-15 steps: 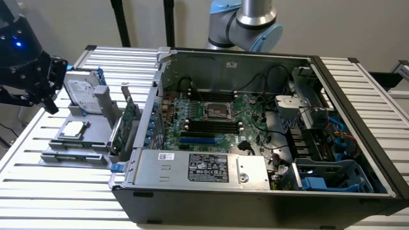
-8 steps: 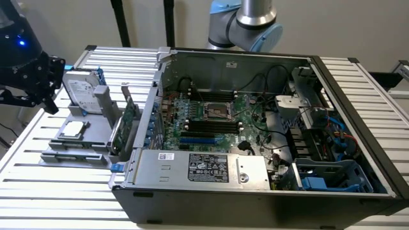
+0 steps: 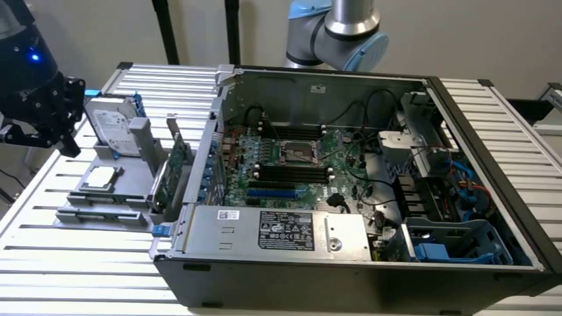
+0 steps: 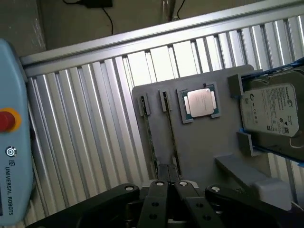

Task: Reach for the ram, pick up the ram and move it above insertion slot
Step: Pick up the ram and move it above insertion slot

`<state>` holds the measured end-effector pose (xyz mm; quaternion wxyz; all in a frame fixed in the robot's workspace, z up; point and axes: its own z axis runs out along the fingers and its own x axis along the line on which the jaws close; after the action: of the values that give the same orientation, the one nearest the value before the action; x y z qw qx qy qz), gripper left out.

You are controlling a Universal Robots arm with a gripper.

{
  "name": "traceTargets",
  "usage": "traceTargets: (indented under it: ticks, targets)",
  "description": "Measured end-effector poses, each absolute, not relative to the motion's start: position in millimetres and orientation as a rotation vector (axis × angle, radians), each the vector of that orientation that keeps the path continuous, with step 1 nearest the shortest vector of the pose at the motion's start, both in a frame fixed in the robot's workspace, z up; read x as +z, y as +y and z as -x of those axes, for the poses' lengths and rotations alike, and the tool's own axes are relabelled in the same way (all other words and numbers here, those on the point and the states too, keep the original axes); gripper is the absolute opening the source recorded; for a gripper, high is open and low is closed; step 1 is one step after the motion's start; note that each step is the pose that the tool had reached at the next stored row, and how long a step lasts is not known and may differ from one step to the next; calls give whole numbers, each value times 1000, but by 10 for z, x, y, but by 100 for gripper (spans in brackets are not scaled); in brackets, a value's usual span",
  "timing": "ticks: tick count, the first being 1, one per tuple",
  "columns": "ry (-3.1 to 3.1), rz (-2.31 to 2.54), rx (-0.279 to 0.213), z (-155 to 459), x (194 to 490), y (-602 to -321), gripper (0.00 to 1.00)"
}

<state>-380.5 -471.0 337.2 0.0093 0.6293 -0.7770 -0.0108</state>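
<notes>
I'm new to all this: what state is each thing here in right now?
Gripper: shut, above the grey holder.
Ram sticks: standing on edge in the holder's slots.
Processor chip: lying flat in its recess.
Hard drive: standing in the holder.
Computer case: lying on its side, open.

Black pincer (image 4: 171, 183), grey holder tray (image 4: 199, 147), silver hard drive (image 4: 270, 111), green motherboard (image 3: 290, 164), ribbed silver table (image 4: 95, 118)

ram (image 4: 169, 137): one end hidden behind fingers (image 4: 159, 202) | hard drive (image 4: 273, 111): cut by frame edge (far side lost)
</notes>
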Motion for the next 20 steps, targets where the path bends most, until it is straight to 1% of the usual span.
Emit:
traceTargets:
  ticks: [8, 15, 16, 17, 19, 20]
  targets:
    - [-2281, -2132, -30, 3805, 3357, -4710, 11]
    - [-2273, -2141, -30, 3801, 3356, -4710, 11]
    - [-2273, -2141, -30, 3800, 3356, -4710, 18]
    - [-2273, -2141, -30, 3800, 3356, -4710, 18]
    - [-2273, -2141, -30, 3799, 3356, -4710, 30]
    - [-2273, -2141, -30, 3798, 3355, -4710, 30]
